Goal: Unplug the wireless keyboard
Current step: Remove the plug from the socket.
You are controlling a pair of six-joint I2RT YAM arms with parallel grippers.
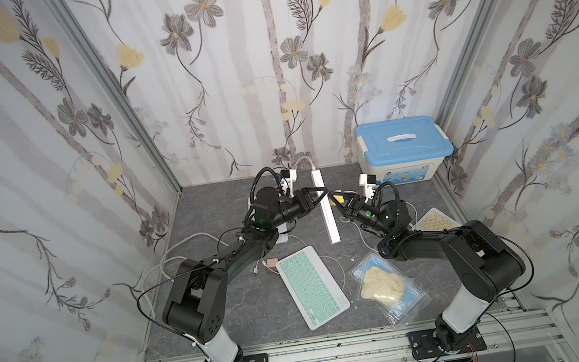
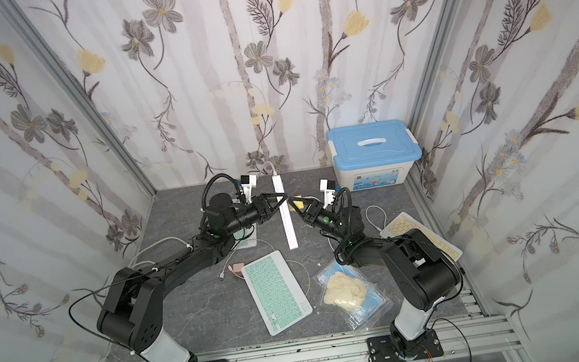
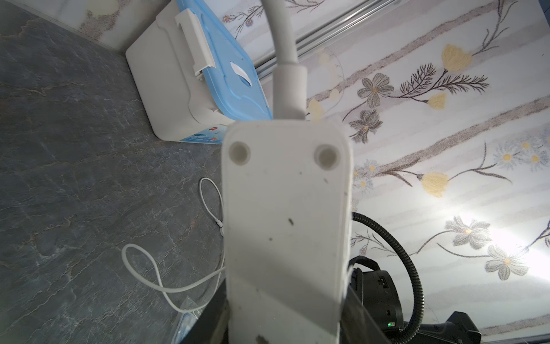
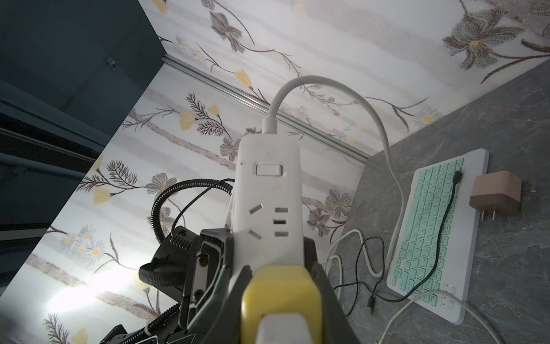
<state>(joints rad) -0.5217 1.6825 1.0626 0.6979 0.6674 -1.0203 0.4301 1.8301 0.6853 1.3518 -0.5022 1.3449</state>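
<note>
A white power strip (image 1: 330, 222) (image 2: 289, 228) is raised off the table, tilted on its edge. My left gripper (image 1: 320, 193) (image 2: 280, 198) (image 3: 285, 312) is shut on it, with its underside (image 3: 285, 208) filling the left wrist view. A yellow plug (image 1: 338, 194) (image 2: 296, 200) (image 4: 281, 292) sits in the strip's socket face (image 4: 268, 193). My right gripper (image 1: 337, 203) (image 2: 299, 209) (image 4: 281, 300) is shut on that plug. A mint-keyed wireless keyboard (image 1: 312, 286) (image 2: 276, 291) lies mid-table. I cannot tell where the plug's cable leads.
A cream keyboard (image 1: 436, 222) lies behind my right arm. Another mint keyboard (image 4: 437, 226) has a black cable across it, and a pink charger (image 4: 495, 193) (image 1: 272, 264) lies beside it. A blue-lidded box (image 1: 404, 148) stands back right. A bagged cloth (image 1: 383, 284) and loose white cables (image 3: 166, 280) lie on the table.
</note>
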